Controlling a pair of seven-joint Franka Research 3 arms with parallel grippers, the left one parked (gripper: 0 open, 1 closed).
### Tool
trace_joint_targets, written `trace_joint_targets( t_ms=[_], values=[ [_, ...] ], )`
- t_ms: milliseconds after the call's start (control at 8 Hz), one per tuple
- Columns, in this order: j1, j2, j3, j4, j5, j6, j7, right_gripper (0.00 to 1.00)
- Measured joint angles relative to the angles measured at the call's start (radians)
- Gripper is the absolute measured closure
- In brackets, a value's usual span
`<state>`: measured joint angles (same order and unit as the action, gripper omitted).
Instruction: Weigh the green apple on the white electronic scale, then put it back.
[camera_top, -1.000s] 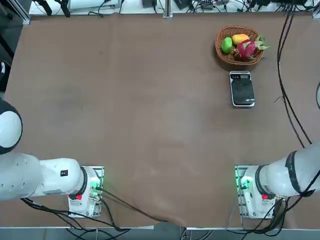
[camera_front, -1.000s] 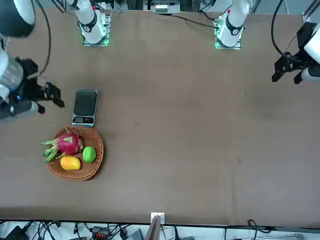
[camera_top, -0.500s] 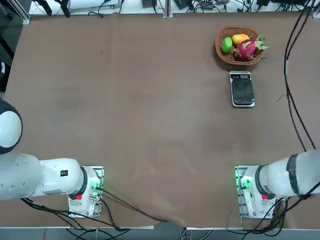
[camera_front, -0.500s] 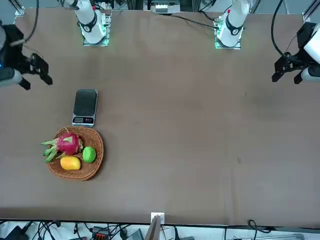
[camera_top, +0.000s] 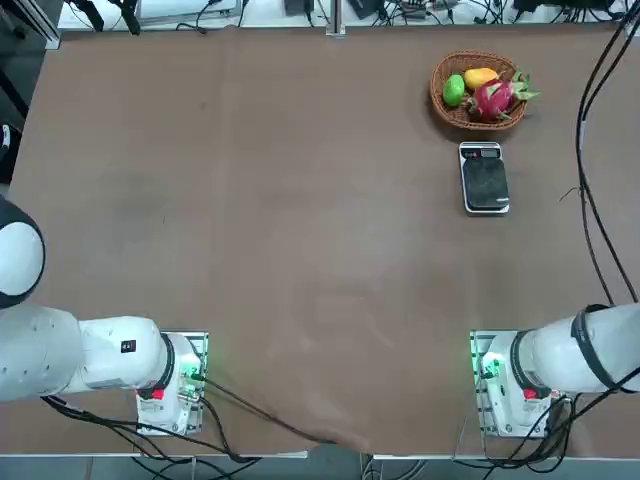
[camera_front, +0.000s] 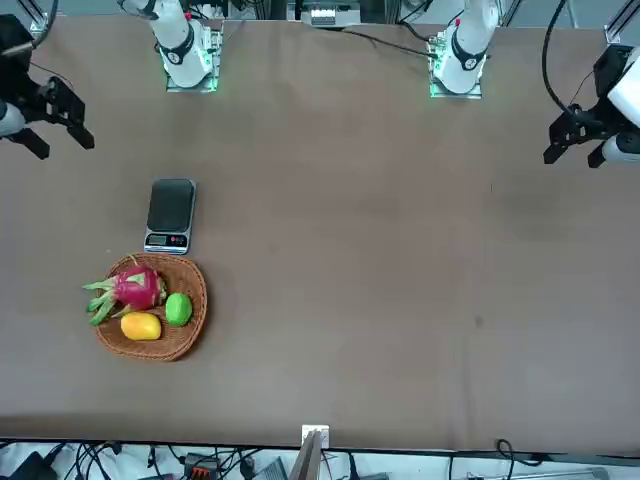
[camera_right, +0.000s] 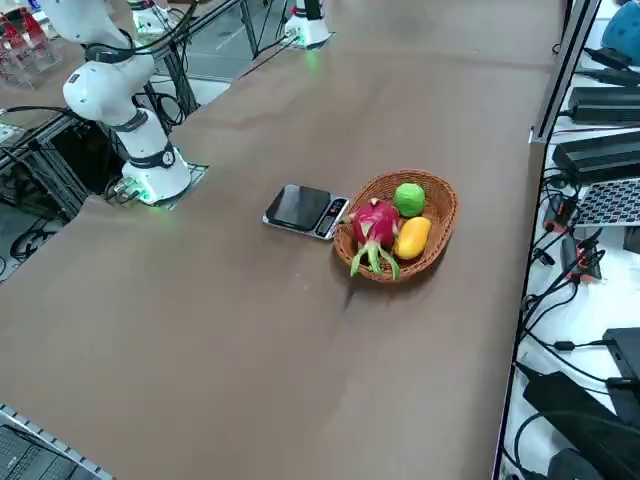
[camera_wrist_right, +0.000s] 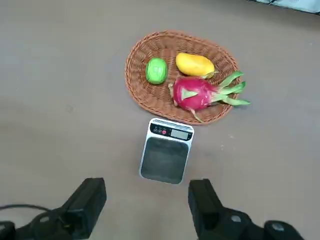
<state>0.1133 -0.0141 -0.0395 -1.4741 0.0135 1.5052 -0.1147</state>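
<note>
Brown tabletop, nothing weighed yet: small round green apple (camera_wrist_right: 156, 70) in round wicker basket (camera_wrist_right: 141, 95), flat white electronic scale (camera_wrist_right: 166, 151) bare just beside, right gripper (camera_wrist_right: 146, 202) spread empty, well apart.

No text, label, brand or number can be read anywhere; the display strip on the scale (camera_wrist_right: 166, 151), just beside the basket (camera_wrist_right: 145, 95), shows nothing legible.
</note>
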Motion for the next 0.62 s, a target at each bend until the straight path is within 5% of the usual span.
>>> trace_joint_targets(
  t_ms=[625],
  values=[
    [0.0, -0.046, 0.001, -0.023, 0.004, -0.063, 0.064, 0.0]
  ],
)
